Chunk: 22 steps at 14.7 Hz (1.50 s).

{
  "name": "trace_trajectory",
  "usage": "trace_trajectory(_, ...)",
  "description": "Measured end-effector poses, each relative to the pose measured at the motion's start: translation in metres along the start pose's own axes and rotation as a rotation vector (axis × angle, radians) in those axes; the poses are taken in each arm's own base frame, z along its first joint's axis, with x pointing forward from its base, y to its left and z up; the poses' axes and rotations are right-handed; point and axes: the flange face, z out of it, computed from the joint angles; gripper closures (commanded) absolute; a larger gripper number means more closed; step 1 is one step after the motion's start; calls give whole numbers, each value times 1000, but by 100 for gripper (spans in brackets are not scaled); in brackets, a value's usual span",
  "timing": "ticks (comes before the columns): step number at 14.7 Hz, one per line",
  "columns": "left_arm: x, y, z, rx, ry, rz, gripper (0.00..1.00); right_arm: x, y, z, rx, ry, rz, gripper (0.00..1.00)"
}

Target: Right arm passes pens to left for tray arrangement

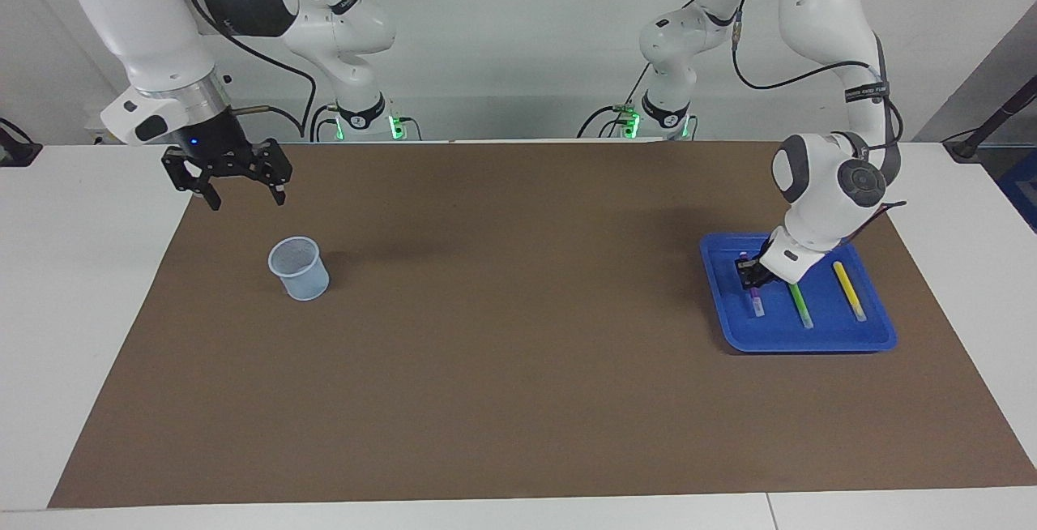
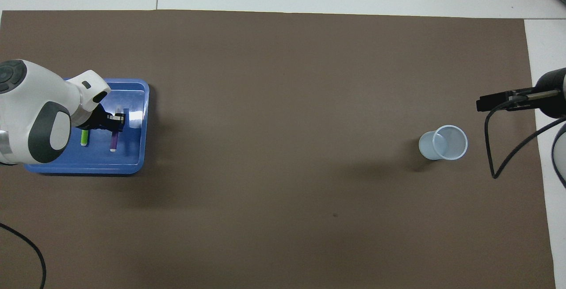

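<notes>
The blue tray (image 1: 879, 335) lies at the left arm's end of the table. In it lie three pens side by side: purple (image 1: 757, 303), green (image 1: 801, 307) and yellow (image 1: 849, 291). My left gripper (image 1: 750, 271) is down inside the tray, at the middle of the purple pen. The overhead view shows the left gripper (image 2: 116, 121), the purple pen (image 2: 114, 141), the green pen (image 2: 84, 138) and the tray (image 2: 142, 147); the arm hides the yellow pen there. My right gripper (image 1: 243, 188) is open and empty, raised over the mat's edge at the right arm's end.
A small translucent pale-blue mesh cup (image 1: 299, 268) stands upright on the brown mat (image 1: 518, 368), nearer to the robots than the right gripper. It also shows in the overhead view (image 2: 443, 142). White table shows around the mat.
</notes>
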Motion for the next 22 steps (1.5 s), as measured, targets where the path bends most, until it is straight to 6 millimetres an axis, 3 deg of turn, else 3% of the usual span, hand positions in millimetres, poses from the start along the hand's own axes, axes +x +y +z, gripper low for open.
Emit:
trace_trajectory(4, -1, 0, 4, -1, 3, 0, 0, 2, 1, -7, -1, 9, -1, 0)
trace_trajectory(8, -1, -1, 3, 0, 9, -3, 0, 6, 1, -11, -2, -12, -1, 0)
trace_trajectory(10, -1, -6, -12, 9, 15, -12, 0, 9, 1, -22, -1, -30, -1, 0)
trace_trajectory(13, -9, -11, -61, 43, 0, -27, 0, 11, 5, -27, -1, -55, 6, 0)
trace_trajectory(19, -39, -2, -146, 106, -38, -39, 0, 10, 0, -31, 3, -90, -2, 0)
trace_trajectory(22, -49, -1, -201, 115, -87, -56, 0, 10, -3, -35, 4, -91, -7, 0)
